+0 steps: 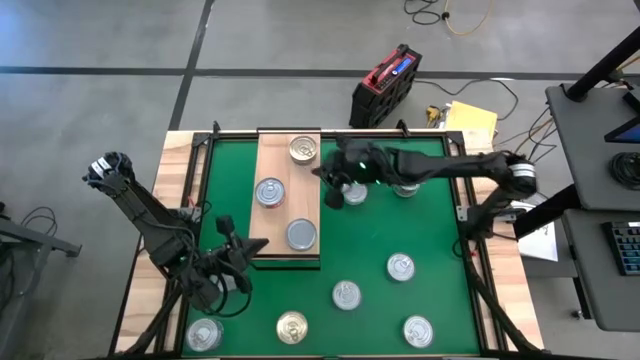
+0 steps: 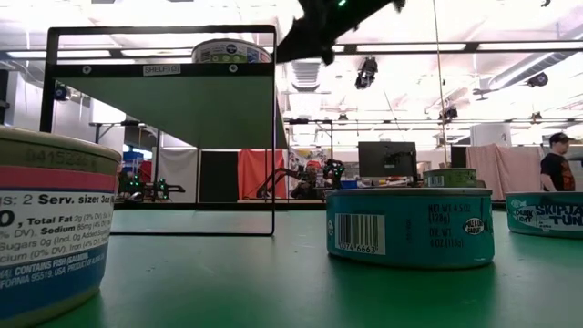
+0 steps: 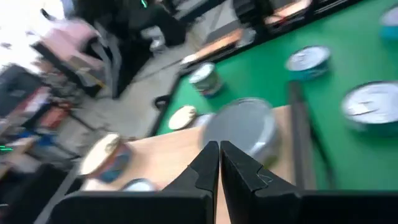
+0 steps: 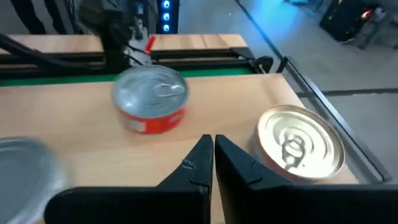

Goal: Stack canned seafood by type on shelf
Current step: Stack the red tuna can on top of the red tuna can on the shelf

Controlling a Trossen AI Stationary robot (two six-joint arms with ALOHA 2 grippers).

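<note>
The shelf [image 1: 285,205] is a light wooden board raised above the green mat on a black frame. Three cans stand on it: a gold-lidded one [image 1: 302,149] at the far end, a silver, red-banded one [image 1: 269,192] in the middle, and a silver one [image 1: 301,234] at the near end. More cans [image 1: 346,294] stand on the mat. My right gripper [image 1: 320,174] hovers shut over the shelf's right edge, between the gold can [image 4: 300,144] and the red-banded can [image 4: 152,99]. My left gripper [image 1: 248,250] is shut beside the shelf's near left corner, pointing at the near silver can [image 3: 242,124].
Two cans [image 1: 404,187] stand on the mat under my right arm. Several more stand toward the near edge, among them a gold one [image 1: 292,327] and a silver one [image 1: 205,334]. A teal can [image 2: 410,226] stands close in the low view. A black frame [image 1: 330,130] borders the mat.
</note>
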